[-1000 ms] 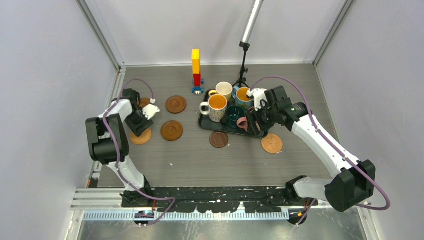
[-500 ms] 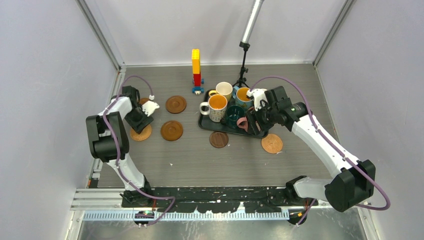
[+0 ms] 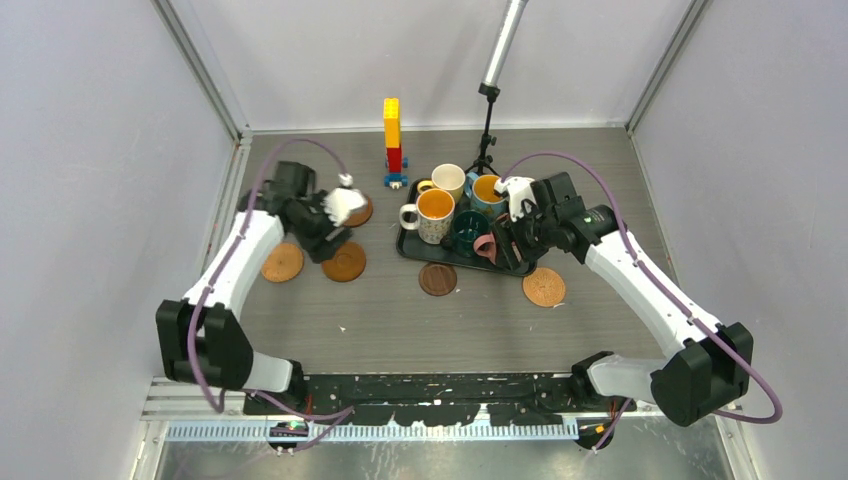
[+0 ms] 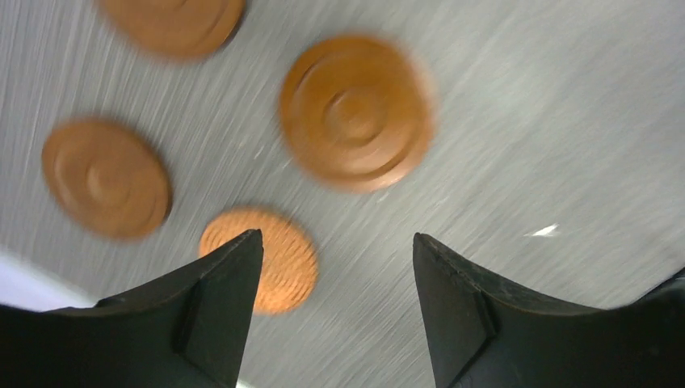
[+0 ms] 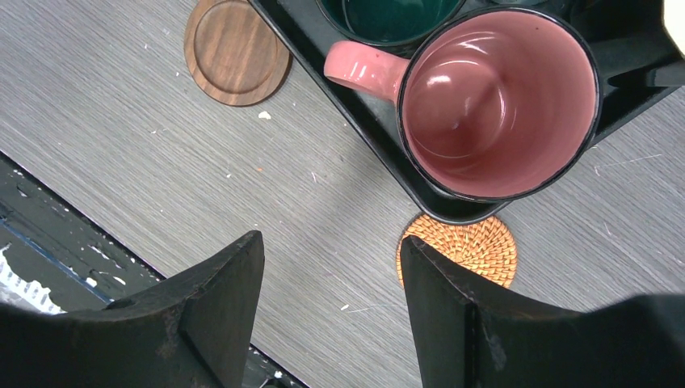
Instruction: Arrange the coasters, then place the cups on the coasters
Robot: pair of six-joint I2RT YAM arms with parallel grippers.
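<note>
Woven and wooden coasters lie loose on the bench (image 3: 400,330); the cups are crowded on one tray; both claws are open and empty.

Nearest, the right claw (image 5: 331,242) hangs with jaws apart, holding nothing, over the pink cup (image 5: 501,101) at the near corner of the black tray (image 5: 363,121). Risk: that cup stands just beside the teal cup (image 3: 468,232), so a careless grab could knock its neighbours or shift the tray. One woven coaster (image 5: 464,246) is partly hidden by that corner and may snag. The left claw (image 4: 335,242), likewise open and empty, hovers above the left group, and a low pass could scatter it. Count: six coasters, namely three glossy brown coasters (image 4: 355,109), one dark brown coaster (image 3: 437,279) and two woven. Six cups are seen, all on the tray; the sixth is only partly visible. Farthest stands one brick tower (image 3: 392,140).
</note>
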